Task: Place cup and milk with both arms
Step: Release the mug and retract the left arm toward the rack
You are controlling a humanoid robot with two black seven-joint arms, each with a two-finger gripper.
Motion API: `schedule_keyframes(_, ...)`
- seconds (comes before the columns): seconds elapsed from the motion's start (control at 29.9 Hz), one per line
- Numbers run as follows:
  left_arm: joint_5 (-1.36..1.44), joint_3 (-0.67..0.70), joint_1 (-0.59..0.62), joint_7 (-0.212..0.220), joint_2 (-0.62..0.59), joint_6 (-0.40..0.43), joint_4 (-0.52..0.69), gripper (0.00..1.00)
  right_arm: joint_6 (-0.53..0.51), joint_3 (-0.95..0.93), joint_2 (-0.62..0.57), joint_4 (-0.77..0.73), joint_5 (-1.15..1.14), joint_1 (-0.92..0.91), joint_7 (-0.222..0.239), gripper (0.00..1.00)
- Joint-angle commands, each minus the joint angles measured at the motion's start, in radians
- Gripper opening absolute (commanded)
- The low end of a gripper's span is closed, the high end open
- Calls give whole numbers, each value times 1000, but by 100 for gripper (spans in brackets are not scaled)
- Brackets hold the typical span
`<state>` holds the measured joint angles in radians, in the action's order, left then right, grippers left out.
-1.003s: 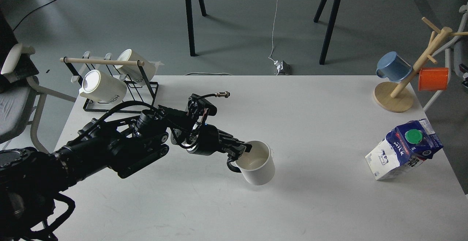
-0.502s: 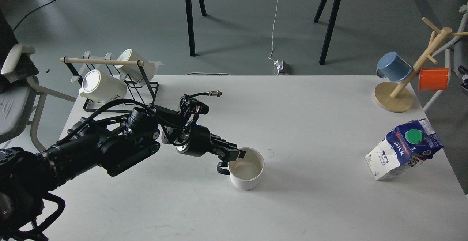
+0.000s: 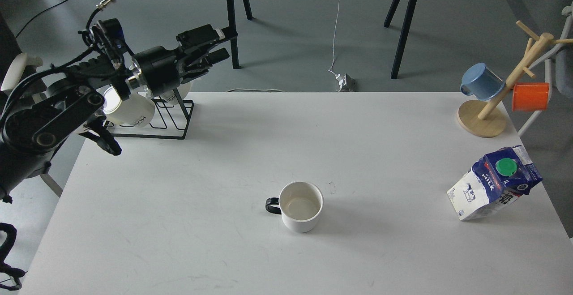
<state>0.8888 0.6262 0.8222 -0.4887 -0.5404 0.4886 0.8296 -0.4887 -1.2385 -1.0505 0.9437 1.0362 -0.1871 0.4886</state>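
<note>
A white cup with a black handle stands upright on the white table, near the front middle, empty and free. A blue and white milk carton with a green cap stands at the right edge of the table. My left gripper is raised high at the back left, above the mug rack, far from the cup. Its two fingers are apart and hold nothing. My right gripper is not in view.
A black wire rack with white mugs stands at the table's back left corner, partly behind my left arm. A wooden mug tree with a blue cup and an orange cup stands at the back right.
My left gripper let go of the white cup, which now stands upright on the table. The left arm pulled back and up to the back left.
</note>
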Motion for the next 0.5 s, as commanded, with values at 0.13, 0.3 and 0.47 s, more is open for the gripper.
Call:
schedule_keyframes(0.13,-307,153,-104,0,-44,0,-115,87,0,1,-34,20,50,328,0,95)
schedule_keyframes(0.3,-312,155,-132,0,-44,0,-115,88,0,5,-22,14,107,544,0,95)
schedule_keyframes(0.47,-312,155,-133,0,-43,0,-116,88,0,19,96,27,87,643,0,96)
